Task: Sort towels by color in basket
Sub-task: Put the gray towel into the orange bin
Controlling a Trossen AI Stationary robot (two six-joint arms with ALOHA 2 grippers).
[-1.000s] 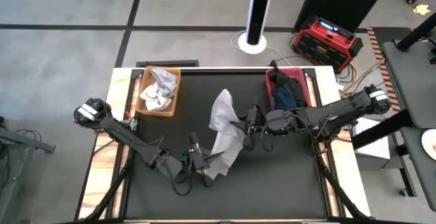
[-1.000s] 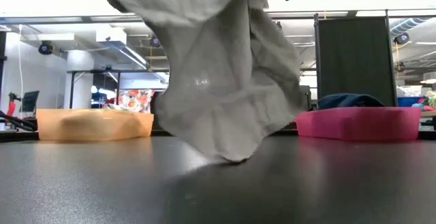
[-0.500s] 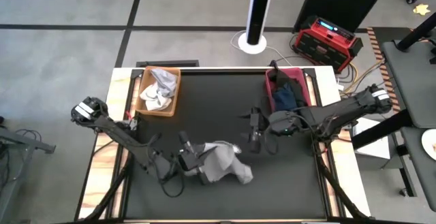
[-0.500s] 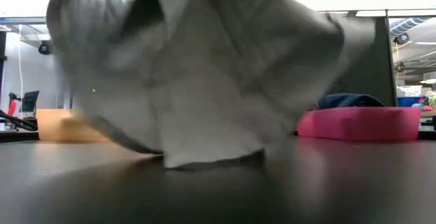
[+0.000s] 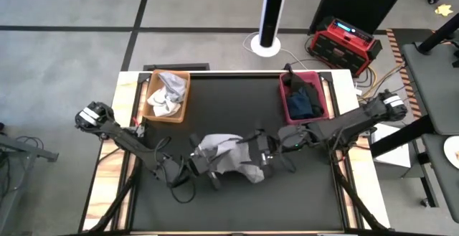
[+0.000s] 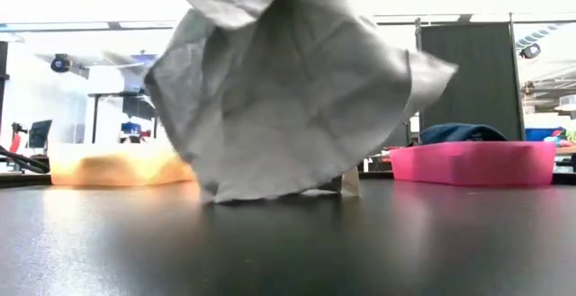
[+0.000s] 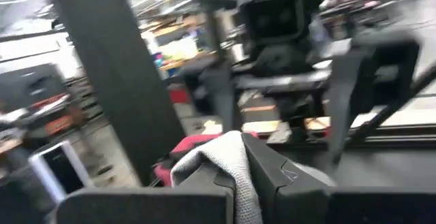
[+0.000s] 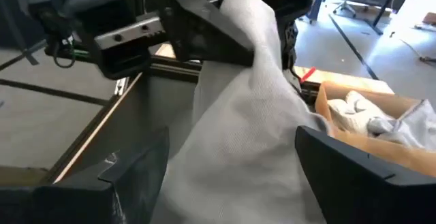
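Observation:
A light grey towel (image 5: 224, 156) hangs bunched over the table's near middle, with my left gripper (image 5: 199, 163) shut on it at its left side. My right gripper (image 5: 260, 155) stands open at the towel's right side. In the right wrist view the cloth (image 8: 252, 129) lies between its two fingers (image 8: 139, 173). An orange basket (image 5: 179, 78) at the far left holds white and pale towels (image 5: 165, 96). A pink basket (image 5: 284, 100) at the far right holds navy and dark towels (image 5: 305, 101). My left gripper pinches a bunched fold of the grey towel (image 7: 235, 159) between its two fingers, coming level from the table's left. The towel hangs slack below the hold, and its lower edge (image 6: 270, 192) rests on the table. My right gripper's open fingers flank the cloth; whether they touch it I cannot tell.
The black tabletop (image 5: 237, 207) lies bare toward the near edge and between the two baskets. A red box (image 5: 344, 44) and a white pole's base (image 5: 269, 46) stand on the floor beyond the far edge.
My right gripper has let go of the grey towel and moved toward the near edge, down to the cloth. The towel, held up and spread between both grippers a second ago, has dropped and bunched beside my left gripper, which still holds it.

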